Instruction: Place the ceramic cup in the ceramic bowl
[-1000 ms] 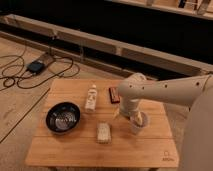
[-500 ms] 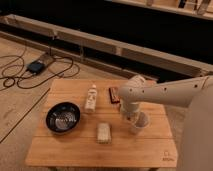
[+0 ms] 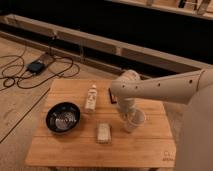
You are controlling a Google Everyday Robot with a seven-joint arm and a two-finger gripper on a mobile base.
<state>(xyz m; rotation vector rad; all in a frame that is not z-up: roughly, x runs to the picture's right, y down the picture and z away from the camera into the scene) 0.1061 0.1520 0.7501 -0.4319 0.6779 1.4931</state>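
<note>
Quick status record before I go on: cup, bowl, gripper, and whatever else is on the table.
ceramic cup: upright on the table's right side, not in the bowl
ceramic bowl: left side of the table, well apart from the cup
gripper: down at the cup's left edge
white bottle: between bowl and arm
beige block: near the front, between bowl and cup
table: wooden

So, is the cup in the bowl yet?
No, the ceramic cup stands on the table, apart from the ceramic bowl, gripper at it.

Wooden table (image 3: 70, 150), tan floor (image 3: 19, 114)
</note>
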